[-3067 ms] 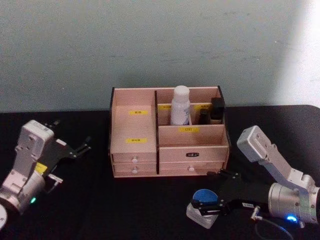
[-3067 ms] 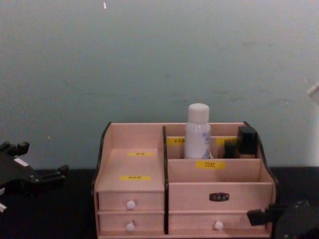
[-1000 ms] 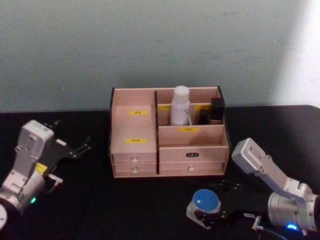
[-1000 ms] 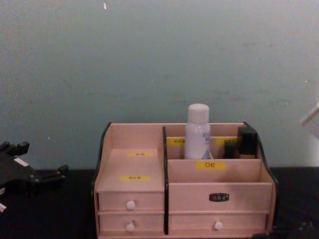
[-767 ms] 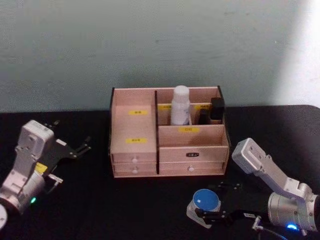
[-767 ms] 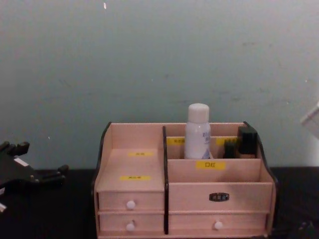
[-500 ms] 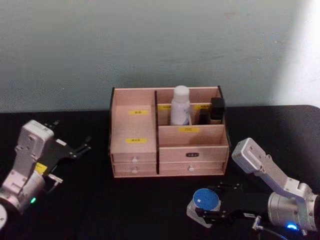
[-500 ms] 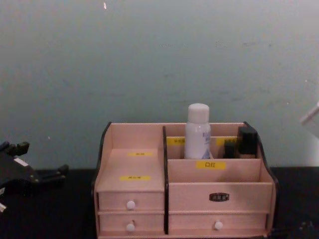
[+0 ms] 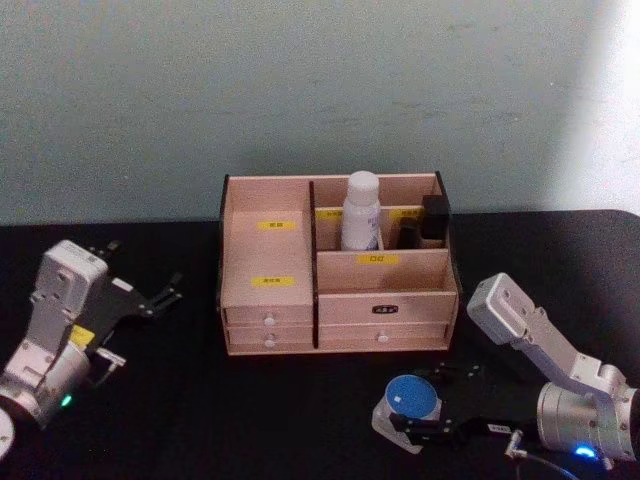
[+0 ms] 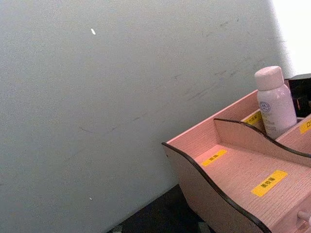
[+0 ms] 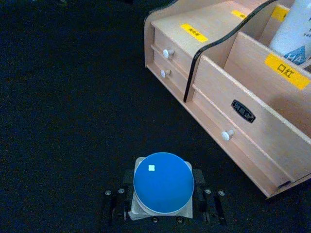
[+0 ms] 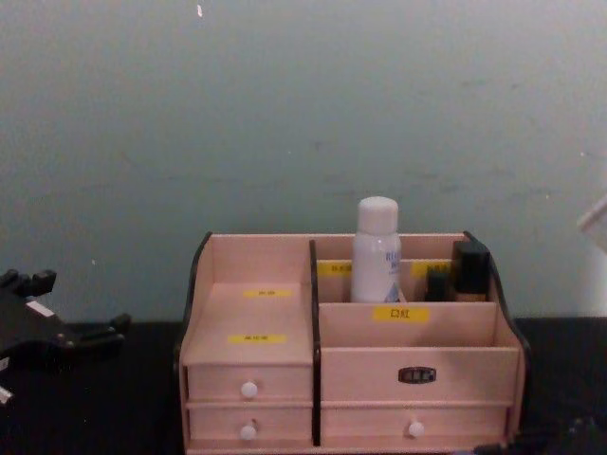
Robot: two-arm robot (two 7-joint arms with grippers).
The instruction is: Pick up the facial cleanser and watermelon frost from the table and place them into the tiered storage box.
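Two fingers of the right claw (image 11: 164,195) close narrowly on the white square jar with a round blue lid (image 11: 164,180), on the black counter (image 11: 58,121) before the pinkish wooden tiered storage box (image 11: 252,131). Its yellow label (image 11: 286,71) reads "口红". At the counter's left, the left claw (image 9: 145,268) stands spread wide.

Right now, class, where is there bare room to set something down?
Bare: the two stepped left shelves of the storage box; the table between it and the parked left gripper. Crowded: its upper-right compartments, holding a white bottle and dark containers; front-right, the right gripper at the blue-lidded jar.
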